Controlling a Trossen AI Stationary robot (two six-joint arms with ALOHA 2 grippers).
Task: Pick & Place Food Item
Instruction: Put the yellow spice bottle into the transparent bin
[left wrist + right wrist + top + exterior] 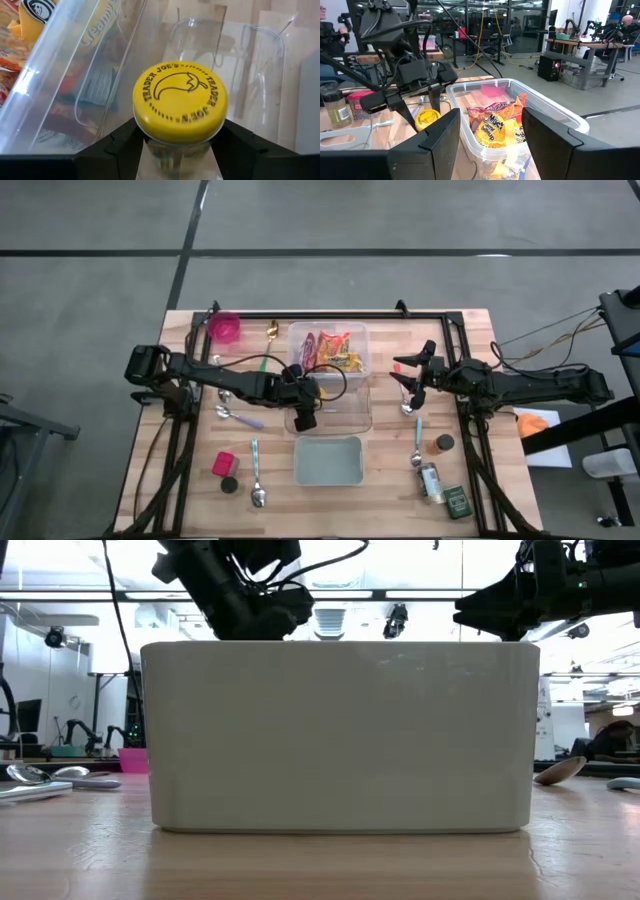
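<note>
Left gripper (178, 145) holds the yellow-lidded glass jar (180, 100) above the clear plastic lid (345, 412) at table centre, placement pending; right gripper (414, 385), jaws half-open and empty, waits at 3 o'clock

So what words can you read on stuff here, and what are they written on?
"TRADER JOE'S", printed twice around the rim of the yellow lid of the jar between the left gripper fingers.
"...eamy", a cut-off word on a packet inside the clear bin.
Lettering on the orange snack bag in the right wrist view is only partly readable.
</note>
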